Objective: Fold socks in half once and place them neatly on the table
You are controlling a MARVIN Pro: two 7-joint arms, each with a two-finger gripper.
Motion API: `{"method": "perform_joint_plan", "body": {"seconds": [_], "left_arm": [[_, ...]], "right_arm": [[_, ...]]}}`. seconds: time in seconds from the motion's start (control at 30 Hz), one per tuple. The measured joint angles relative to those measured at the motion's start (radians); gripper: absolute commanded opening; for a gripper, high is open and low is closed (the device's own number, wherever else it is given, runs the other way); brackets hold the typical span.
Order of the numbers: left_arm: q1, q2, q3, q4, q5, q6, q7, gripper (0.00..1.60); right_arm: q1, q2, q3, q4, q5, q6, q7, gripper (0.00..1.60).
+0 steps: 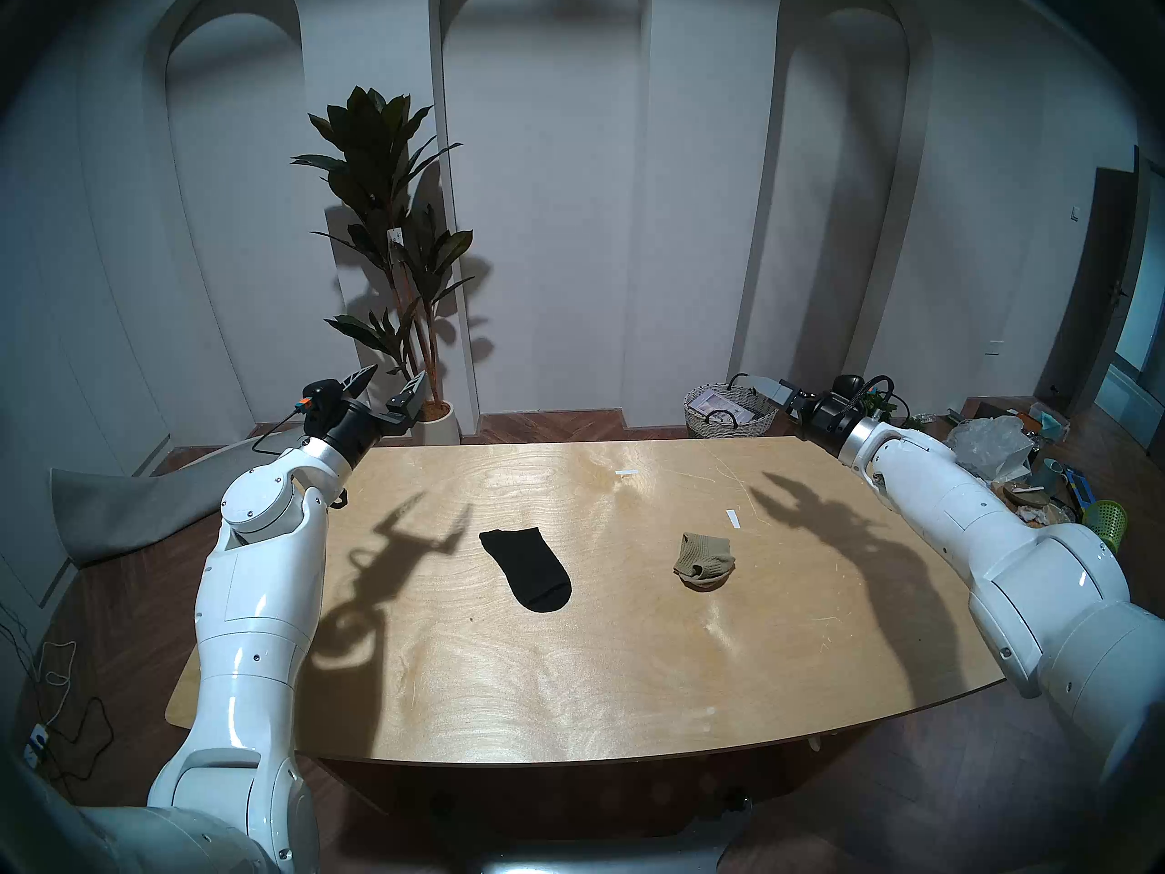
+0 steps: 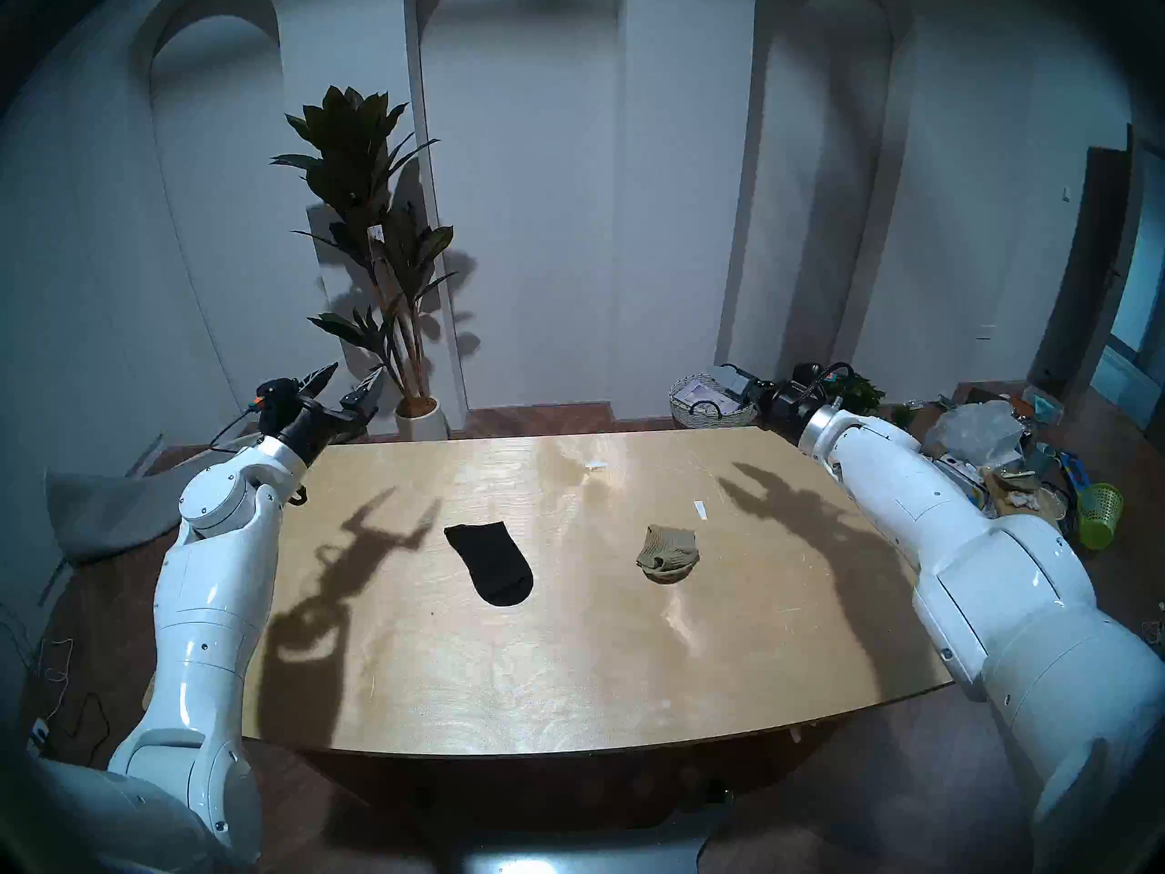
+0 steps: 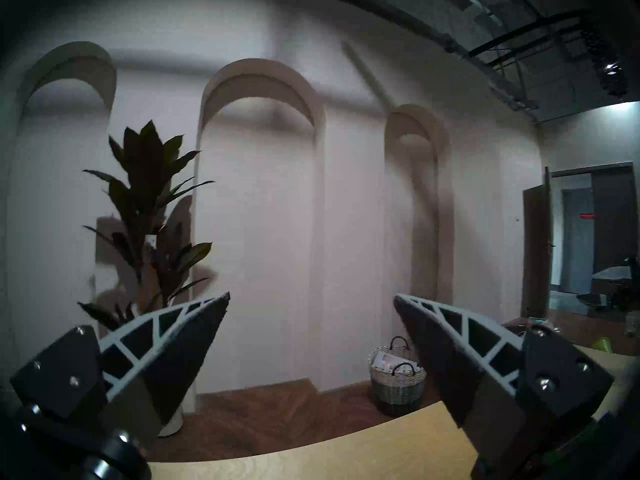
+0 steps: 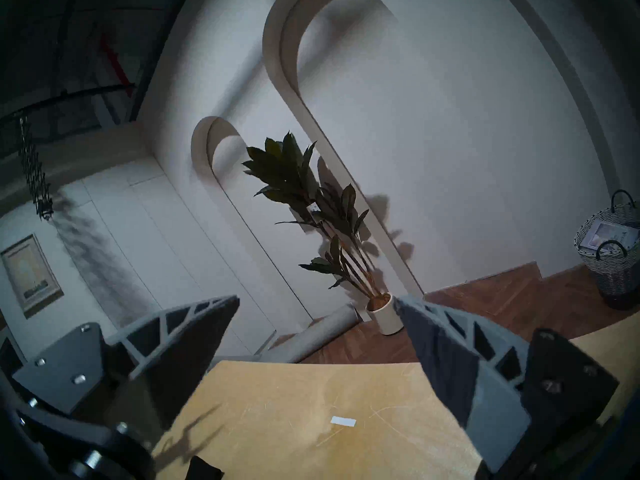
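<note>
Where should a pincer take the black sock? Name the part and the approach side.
Probably the cuff end of the black sock, its straight edge at the table's far side. It lies flat, so descend from above; the open left pincer is nearer.

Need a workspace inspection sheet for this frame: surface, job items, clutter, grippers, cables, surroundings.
Surface: light plywood table, glossy, with arm shadows across it.
Job's things: black sock lies flat left of centre, looks folded; olive-tan sock sits bunched right of centre. The two lie apart.
Clutter: two white tape strips on the tabletop.
Grippers: left gripper open, empty, raised past the table's far left corner; right gripper open, empty, raised at the far right.
Cables: black cable at the left wrist; loose cords on the floor at left.
Surroundings: potted plant, woven basket, grey mat, green bin amid a pile of oddments at right.
</note>
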Motion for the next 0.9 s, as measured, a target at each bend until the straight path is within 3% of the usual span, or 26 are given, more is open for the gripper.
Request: {"method": "perform_joint_plan", "body": {"seconds": [0.33, 0.9], "left_arm": [[-0.053, -0.018, 0.025, 0.075, 0.089, 0.065, 0.172, 1.6], [-0.127, -0.041, 0.056, 0.156, 0.178, 0.155, 0.367, 1.6]], "right_arm": [[-0.049, -0.024, 0.011, -0.029, 0.015, 0.009, 0.002, 1.6], [-0.059, -0.056, 0.105, -0.07, 0.126, 0.136, -0.027, 1.6]]}}
